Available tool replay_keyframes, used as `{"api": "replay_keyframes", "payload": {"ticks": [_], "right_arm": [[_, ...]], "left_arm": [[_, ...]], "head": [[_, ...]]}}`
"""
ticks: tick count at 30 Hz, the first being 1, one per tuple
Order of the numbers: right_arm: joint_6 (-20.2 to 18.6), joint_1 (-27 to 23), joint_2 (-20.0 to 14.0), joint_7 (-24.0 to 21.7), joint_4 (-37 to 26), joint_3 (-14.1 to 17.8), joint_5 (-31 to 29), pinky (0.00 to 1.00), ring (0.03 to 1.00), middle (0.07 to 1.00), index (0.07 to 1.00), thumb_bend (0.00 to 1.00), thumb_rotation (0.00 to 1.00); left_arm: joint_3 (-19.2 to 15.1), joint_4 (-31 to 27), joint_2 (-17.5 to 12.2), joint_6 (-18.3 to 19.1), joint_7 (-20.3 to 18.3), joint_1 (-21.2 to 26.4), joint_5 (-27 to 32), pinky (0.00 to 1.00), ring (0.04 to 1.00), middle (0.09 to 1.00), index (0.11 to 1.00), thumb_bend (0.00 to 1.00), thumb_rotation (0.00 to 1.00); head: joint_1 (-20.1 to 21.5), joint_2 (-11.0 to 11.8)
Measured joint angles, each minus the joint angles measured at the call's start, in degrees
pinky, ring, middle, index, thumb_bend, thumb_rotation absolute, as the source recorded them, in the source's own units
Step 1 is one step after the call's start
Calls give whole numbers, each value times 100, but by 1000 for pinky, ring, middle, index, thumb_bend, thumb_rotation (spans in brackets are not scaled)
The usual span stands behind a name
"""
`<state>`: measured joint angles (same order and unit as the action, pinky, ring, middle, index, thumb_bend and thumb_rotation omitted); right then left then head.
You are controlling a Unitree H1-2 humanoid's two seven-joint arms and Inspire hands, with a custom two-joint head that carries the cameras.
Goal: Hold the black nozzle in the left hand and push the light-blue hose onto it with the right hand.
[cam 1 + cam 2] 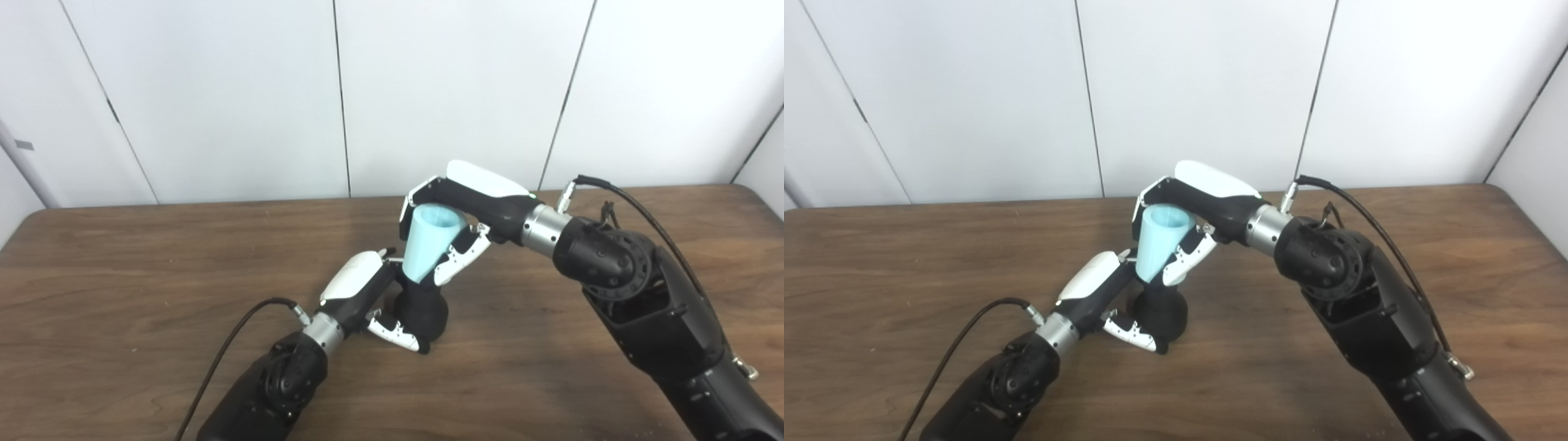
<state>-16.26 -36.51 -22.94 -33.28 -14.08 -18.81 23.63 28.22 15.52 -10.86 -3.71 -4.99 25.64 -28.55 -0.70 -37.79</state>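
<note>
Now the left hand (361, 288) grips the black nozzle (422, 312) standing on the counter (153, 275); directly above, the right hand (465, 214), fingers wrapped round the light-blue hose (430, 242), holds it upright, narrow end meeting the nozzle's top.

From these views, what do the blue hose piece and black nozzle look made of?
Blue hose piece: looks like matte moulded or printed plastic, possibly soft rubber; even pale colour, no shine. Black nozzle: matte black plastic or rubber, dull and slightly grainy. Stiffness can't be judged.
</note>
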Motion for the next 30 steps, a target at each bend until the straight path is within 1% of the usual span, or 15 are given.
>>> {"api": "replay_keyframes", "payload": {"ticks": [9, 16, 18, 23, 27, 30], "right_arm": [[9, 0, 3, -1, 0, -22, 12, 343, 458, 500, 505, 500, 0], [117, 5, 25, 65, 40, -85, 84, 347, 452, 499, 503, 500, 0], [162, 5, 25, 86, 46, -120, 144, 361, 436, 497, 501, 501, 0], [494, 7, 19, 207, 93, -313, 486, 373, 422, 497, 516, 501, 0], [811, 5, -3, 294, 179, -361, 635, 352, 432, 507, 531, 498, 0], [938, 3, -7, 303, 206, -362, 691, 351, 438, 508, 532, 498, 0]], "left_arm": [[1, -7, 0, 20, -12, 3, 0, 998, 588, 465, 498, 526, 0], [4, -18, 0, 43, -19, 2, 0, 998, 588, 467, 497, 526, 0], [4, -18, -1, 45, -21, 3, 0, 998, 588, 469, 496, 526, 0], [4, -18, -4, 56, -36, 6, 0, 998, 589, 471, 495, 526, 0], [3, -37, -4, 99, -54, 5, 0, 999, 597, 475, 492, 526, 0], [3, -67, -5, 146, -100, 6, 0, 1000, 603, 478, 491, 526, 0]], "head": [[0, -44], [-9, -62], [-18, -79], [-18, -79], [-18, -79], [-26, -97]]}}
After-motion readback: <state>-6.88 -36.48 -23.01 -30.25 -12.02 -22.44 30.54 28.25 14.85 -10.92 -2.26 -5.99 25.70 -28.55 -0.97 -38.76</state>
